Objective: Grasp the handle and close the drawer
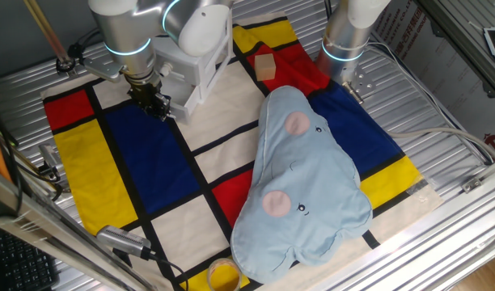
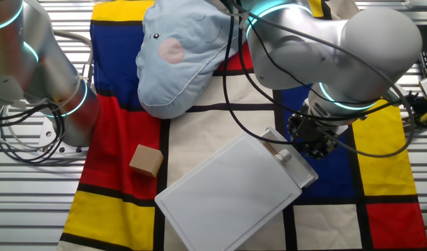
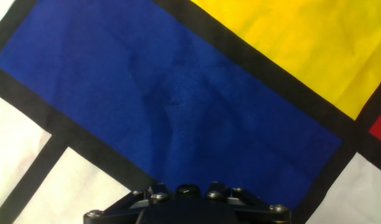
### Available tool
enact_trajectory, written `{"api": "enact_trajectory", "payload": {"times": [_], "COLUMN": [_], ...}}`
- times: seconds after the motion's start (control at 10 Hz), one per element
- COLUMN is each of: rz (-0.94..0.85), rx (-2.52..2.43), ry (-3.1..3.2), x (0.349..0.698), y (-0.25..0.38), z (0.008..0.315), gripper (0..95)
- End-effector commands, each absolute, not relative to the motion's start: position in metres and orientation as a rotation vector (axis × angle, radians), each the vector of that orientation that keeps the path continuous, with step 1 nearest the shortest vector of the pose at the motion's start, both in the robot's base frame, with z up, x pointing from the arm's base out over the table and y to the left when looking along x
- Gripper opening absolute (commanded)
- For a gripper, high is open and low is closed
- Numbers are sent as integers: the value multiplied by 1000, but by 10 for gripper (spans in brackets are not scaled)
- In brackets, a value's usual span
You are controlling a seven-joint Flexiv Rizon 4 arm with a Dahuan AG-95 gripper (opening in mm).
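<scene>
White box-shaped cabinet's drawer (image 2: 287,166) with small knob handle (image 2: 284,157) sits on the colour-block cloth (image 2: 381,160). Black hand (image 2: 312,137) hovers just beside the knob, at its 2 o'clock, over blue cloth; finger state cannot be told.

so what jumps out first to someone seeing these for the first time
The big pale blue plush cushion with pink cheeks sprawls across the Mondrian-style red, blue and yellow cloth. At the cloth's far edge stands a small white box-shaped cabinet, the silver arm's black pincer right at its knobbed front, and a tan wooden cube sits nearby.
</scene>
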State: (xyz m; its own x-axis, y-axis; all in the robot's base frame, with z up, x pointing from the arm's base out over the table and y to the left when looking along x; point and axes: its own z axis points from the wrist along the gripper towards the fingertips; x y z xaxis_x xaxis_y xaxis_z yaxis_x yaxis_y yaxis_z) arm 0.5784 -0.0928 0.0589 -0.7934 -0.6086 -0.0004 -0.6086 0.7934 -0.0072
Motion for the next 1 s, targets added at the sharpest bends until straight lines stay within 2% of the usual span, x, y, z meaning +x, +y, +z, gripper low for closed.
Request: {"api": "enact_trajectory", "payload": {"times": [0.1, 0.4, 0.5, 1.0], "rz": [-14, -17, -23, -23], "rx": [-1003, -995, -991, -983], "ry": [2969, 2969, 2969, 2966], "x": [579, 579, 579, 579], "y": [-92, -92, -92, -92], "z": [58, 58, 58, 58], "gripper": [190, 190, 0, 0]}}
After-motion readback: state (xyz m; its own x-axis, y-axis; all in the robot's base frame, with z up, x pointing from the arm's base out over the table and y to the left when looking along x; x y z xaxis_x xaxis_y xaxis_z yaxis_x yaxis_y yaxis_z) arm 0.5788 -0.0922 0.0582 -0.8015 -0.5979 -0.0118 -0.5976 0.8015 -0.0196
